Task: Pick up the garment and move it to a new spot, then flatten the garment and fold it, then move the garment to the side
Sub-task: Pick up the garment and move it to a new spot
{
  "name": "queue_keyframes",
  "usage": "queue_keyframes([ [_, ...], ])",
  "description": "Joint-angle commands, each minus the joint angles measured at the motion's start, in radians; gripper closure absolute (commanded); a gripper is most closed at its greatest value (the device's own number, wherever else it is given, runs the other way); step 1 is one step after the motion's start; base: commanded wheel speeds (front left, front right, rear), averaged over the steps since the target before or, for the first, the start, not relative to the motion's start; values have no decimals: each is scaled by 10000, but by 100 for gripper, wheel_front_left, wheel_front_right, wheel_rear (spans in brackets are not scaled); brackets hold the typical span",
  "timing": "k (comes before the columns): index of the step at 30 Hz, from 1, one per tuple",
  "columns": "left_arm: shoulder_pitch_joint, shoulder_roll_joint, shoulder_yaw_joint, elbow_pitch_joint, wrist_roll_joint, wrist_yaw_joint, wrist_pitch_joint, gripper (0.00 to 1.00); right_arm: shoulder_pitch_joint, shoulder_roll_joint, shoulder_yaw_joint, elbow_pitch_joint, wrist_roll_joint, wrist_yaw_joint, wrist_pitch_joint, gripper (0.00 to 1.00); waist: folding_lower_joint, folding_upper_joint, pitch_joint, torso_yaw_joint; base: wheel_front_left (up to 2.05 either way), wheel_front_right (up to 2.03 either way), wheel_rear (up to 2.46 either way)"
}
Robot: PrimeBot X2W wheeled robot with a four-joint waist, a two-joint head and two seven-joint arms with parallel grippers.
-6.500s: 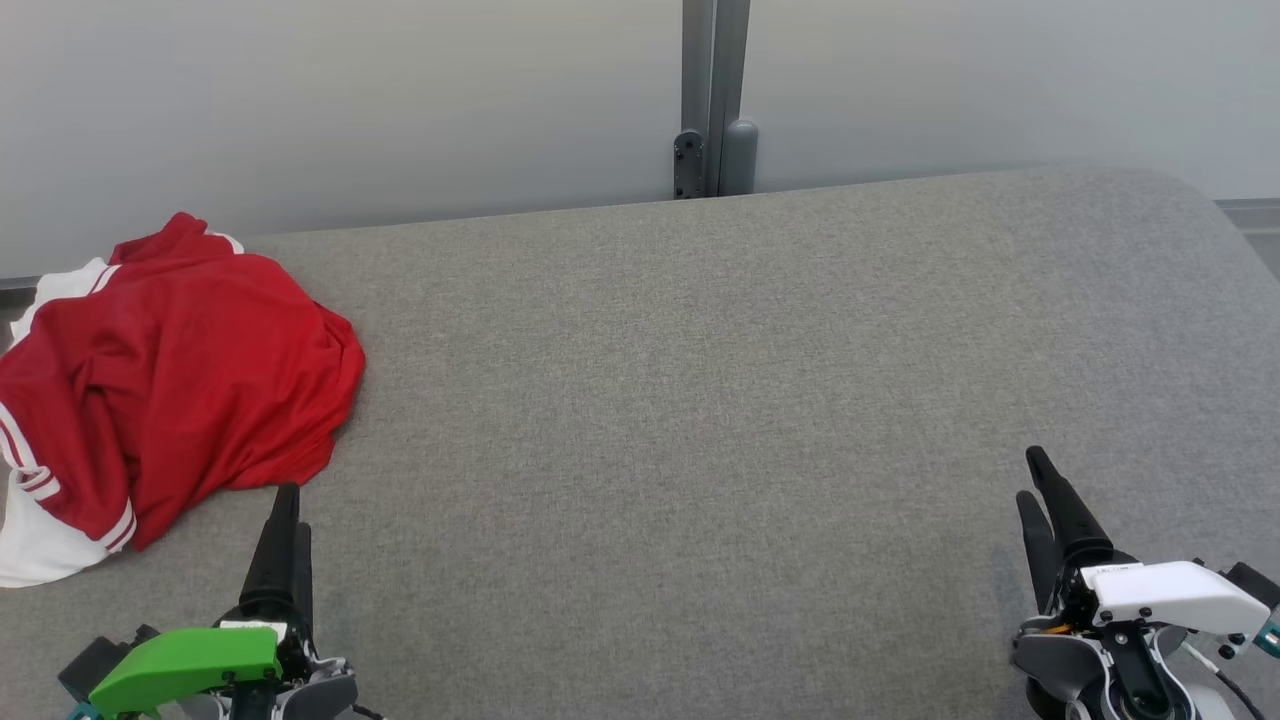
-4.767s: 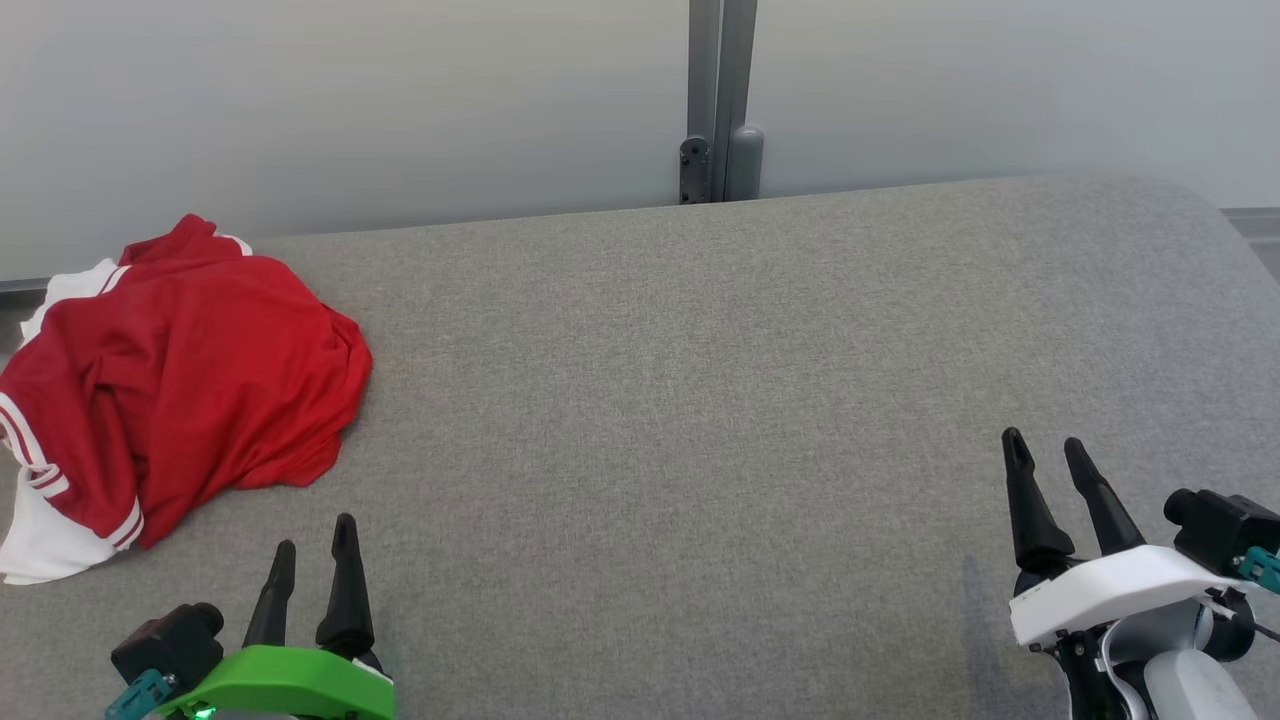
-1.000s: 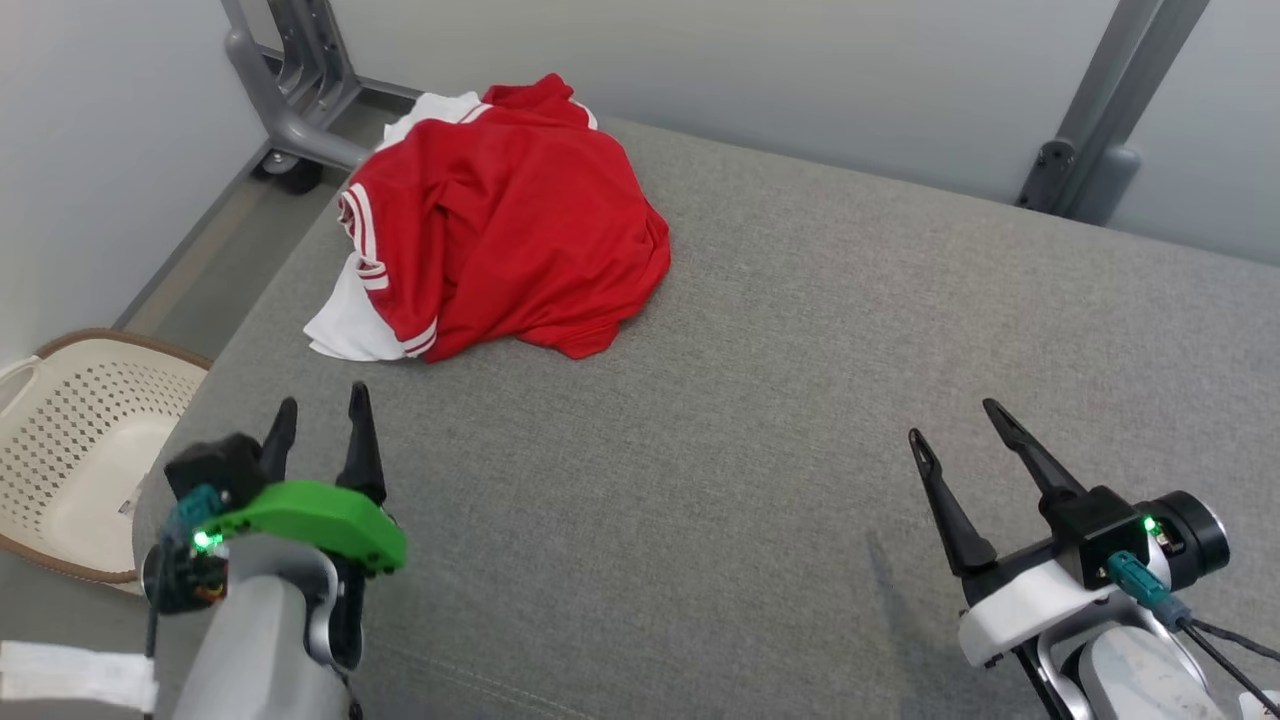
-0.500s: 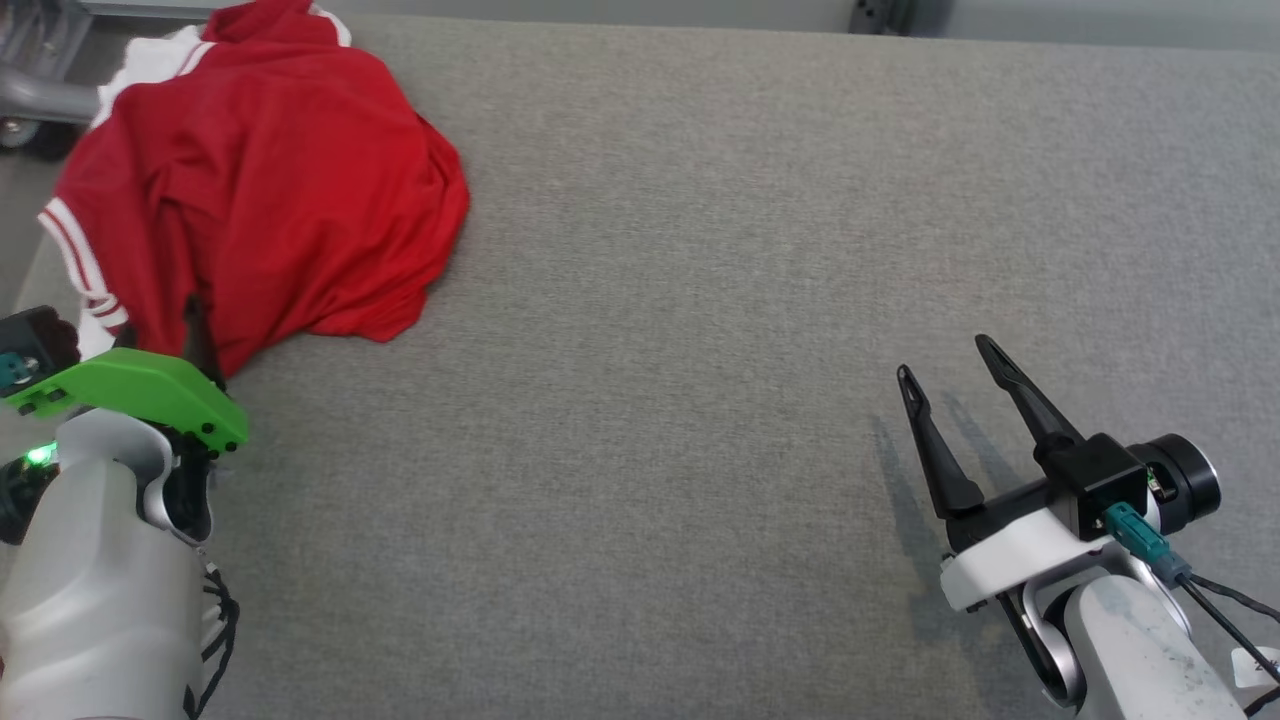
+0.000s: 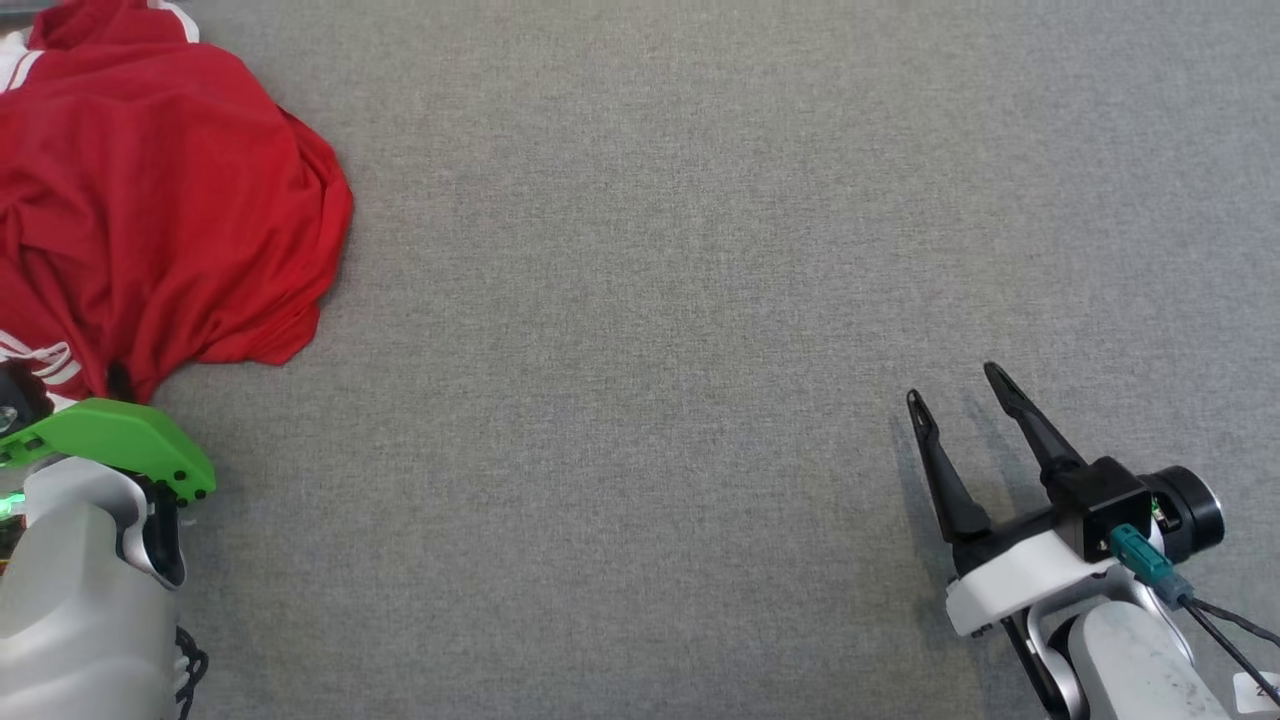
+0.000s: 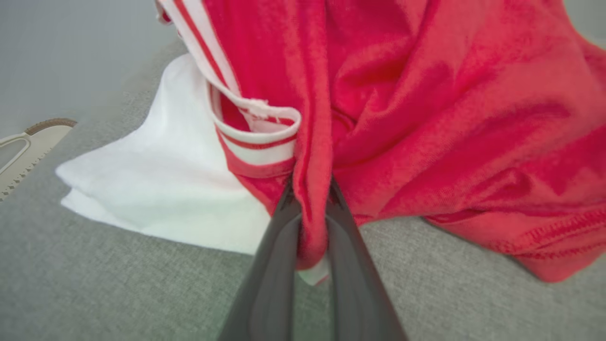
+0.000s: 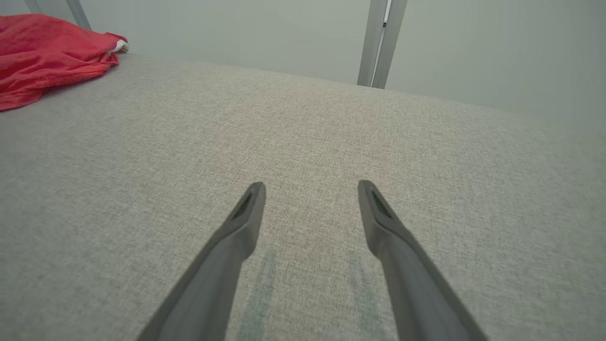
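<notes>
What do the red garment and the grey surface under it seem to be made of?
Red garment: soft knit fabric, faint sheen, perhaps polyester or cotton jersey; it falls in folds and shows a stitched hem.
Grey surface: matte woven upholstery cloth; a fine flecked weave shows.

The left gripper is wearing a green cover with dark screws over a grey forearm. The right gripper is wearing a white cover and trailing black cables from a teal plug.
</notes>
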Motion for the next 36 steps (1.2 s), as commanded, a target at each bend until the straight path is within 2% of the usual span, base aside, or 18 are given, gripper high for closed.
queue_keyframes([
  [1,141,-47,-63,-153,52,-102,-195,100,197,27,-49,25,29,-15,-33,0,-1,0,-486,313,0,0,0],
  [6,401,-246,-341,-1259,287,-277,-661,100,688,169,-126,93,80,-15,-33,0,-1,0,-1112,637,0,0,0],
  [10,618,-661,-820,-3179,599,-341,-773,100,1011,295,-112,141,87,-15,-31,0,-1,0,-1549,788,0,0,0],
  [12,798,-882,-1101,-4395,678,-352,-501,100,1050,363,-1,161,114,-15,-31,0,-1,0,-1732,715,0,0,0],
  [16,1285,-1253,-1677,-7189,793,-268,540,100,882,503,222,185,194,-15,-31,0,-1,0,-1972,228,0,0,0],
  [21,1835,-1551,-2441,-10447,893,-82,1936,100,707,631,362,204,251,-15,-31,0,-1,0,-2042,-769,0,0,0],
  [25,1939,-1847,-3180,-12269,742,13,2844,100,694,742,278,242,291,-17,-31,0,-1,0,-1930,-1617,0,0,0],
  [31,1616,-2075,-4188,-13039,601,182,3626,100,635,930,132,252,328,-15,-31,0,-1,0,-1610,-2827,0,0,0],
  [33,1461,-2077,-4477,-12755,875,290,3638,100,661,998,43,263,360,-15,-31,0,-1,0,-1509,-3131,0,0,0],
  [36,1517,-2090,-4755,-11483,1024,431,3533,100,681,1092,47,327,371,-15,-31,0,-1,0,-1353,-3535,0,0,0],
])
